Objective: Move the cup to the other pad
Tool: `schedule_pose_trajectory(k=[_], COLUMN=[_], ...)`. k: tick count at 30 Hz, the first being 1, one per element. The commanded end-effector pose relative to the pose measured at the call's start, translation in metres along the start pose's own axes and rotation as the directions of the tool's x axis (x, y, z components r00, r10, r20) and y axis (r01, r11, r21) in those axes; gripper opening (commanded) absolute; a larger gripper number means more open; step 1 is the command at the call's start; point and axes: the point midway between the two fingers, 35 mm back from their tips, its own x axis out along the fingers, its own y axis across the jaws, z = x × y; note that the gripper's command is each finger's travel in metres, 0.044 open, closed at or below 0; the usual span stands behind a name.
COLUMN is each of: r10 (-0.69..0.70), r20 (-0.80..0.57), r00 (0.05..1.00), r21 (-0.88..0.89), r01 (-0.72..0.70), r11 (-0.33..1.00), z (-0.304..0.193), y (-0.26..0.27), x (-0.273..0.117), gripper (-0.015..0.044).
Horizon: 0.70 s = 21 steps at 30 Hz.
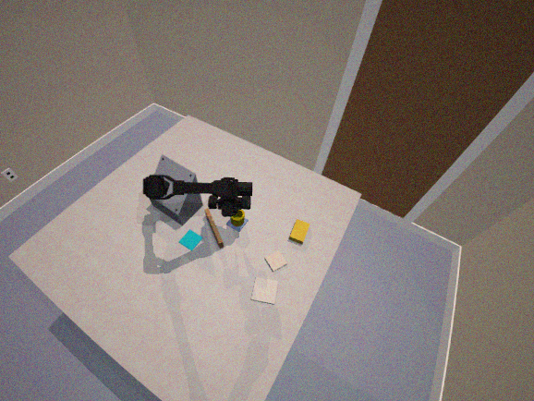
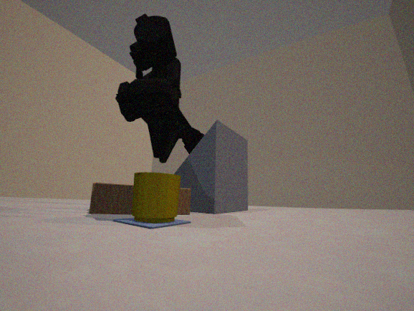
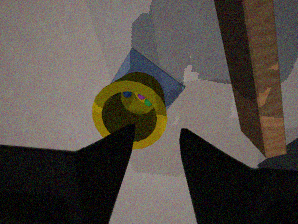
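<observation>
A yellow cup [image 1: 237,217] [image 2: 156,196] [image 3: 131,110] stands upright on a blue pad [image 1: 229,224] [image 2: 150,223] [image 3: 167,87]. A few coloured marbles [image 3: 140,96] lie inside it. The other pad [image 1: 190,239] is cyan and lies to the left, beyond a wooden bar. My gripper [image 1: 230,211] [image 2: 161,158] [image 3: 157,131] hangs a little above the cup, pointing down. Its fingers stand apart with nothing between them. In the wrist view the cup sits just beyond the fingertips, slightly left of the gap.
A wooden bar [image 1: 213,227] [image 2: 107,203] [image 3: 255,75] lies between the two pads. The grey wedge base [image 1: 177,203] [image 2: 218,172] stands behind. A yellow block [image 1: 299,230] and two pale tiles [image 1: 275,261] [image 1: 265,290] lie to the right.
</observation>
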Motion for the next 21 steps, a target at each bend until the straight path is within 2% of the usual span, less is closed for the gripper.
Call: schedule_pose_trajectory(k=[1,21], r10=[-0.041,-0.04], r20=[0.038,0.037], r00=[0.998,0.998], r21=[0.015,0.014], r01=[0.04,0.04], r11=[0.999,0.999], z=[-0.006,-0.008], y=[-0.001,-0.002], x=[0.004,0.024], gripper=[0.0167,0.0167])
